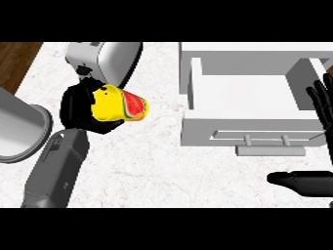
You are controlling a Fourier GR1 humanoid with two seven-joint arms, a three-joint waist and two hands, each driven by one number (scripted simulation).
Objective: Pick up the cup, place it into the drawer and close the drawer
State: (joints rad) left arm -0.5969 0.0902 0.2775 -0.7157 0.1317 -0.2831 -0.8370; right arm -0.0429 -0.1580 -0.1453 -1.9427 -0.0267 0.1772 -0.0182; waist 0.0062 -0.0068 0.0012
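Yellow cup point(120, 104) with a red-and-green patch on its side sits tipped sideways in the left robot hand point(82, 110), black fingers curled round it, base pointing away toward the drawer side. Looks lifted clear of the white marbled table point(147, 171), though contact can't be fully ruled out from straight above. Just behind that robot hand is a grey-white appliance point(104, 58); on its outer side lies a big grey cylinder point(14, 124) on its side.

Open white drawer point(248, 93) is well apart from the cup-holding robot hand, across the table toward the right side, handle point(270, 141) on the near front panel. Right robot hand point(331, 122) rests open, fingers straight and up, just beside the drawer's outer edge, holding nothing.

Step in hand, as I judge it: carry the cup over and set it in the drawer. To do it well: keep fingers wrapped, raise enough to pass over the drawer's near side wall, travel straight across, stop over the bare middle of the drawer floor, lower before letting go so it doesn't roll. Release inside the walls, not on the front panel. Then pull the robot hand out fully before anything pushes the front panel shut
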